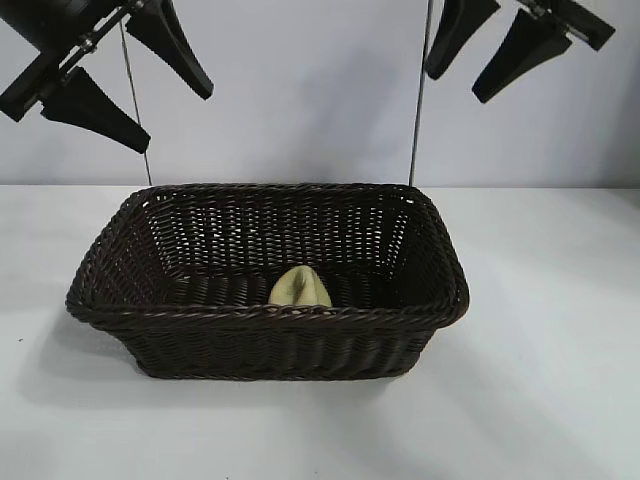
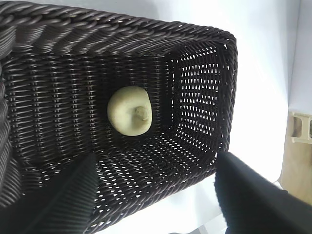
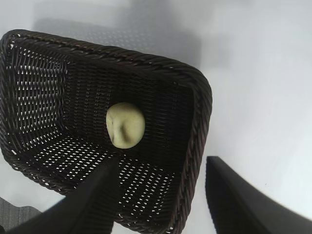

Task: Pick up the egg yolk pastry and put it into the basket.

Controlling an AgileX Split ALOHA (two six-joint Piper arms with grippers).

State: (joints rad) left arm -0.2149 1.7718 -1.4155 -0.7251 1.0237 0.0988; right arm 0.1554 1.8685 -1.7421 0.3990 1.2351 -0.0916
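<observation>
Egg yolk pastry (image 1: 300, 288) sits on the floor of the basket (image 1: 110, 240), close to the near wall, roughly mid-length, apart from the side walls. Placement looks done to me.

My right gripper (image 1: 490, 45) hangs above the basket's back right corner, jaws apart, nothing between them. The right wrist view confirms it: both fingers (image 3: 92, 200) bare, pastry (image 3: 126, 125) well below and clear. Left gripper (image 1: 125, 75) is up over the back left, also spread and empty, parked.

Risks from here, as I judge them:
- If I drop back down, a finger clips the braided rim and shoves or tips the basket.
- The pastry is a rounded dome; a basket jolt could roll it along the floor. It won't escape, the walls are tall.
- Nothing held, so no drop risk.
</observation>
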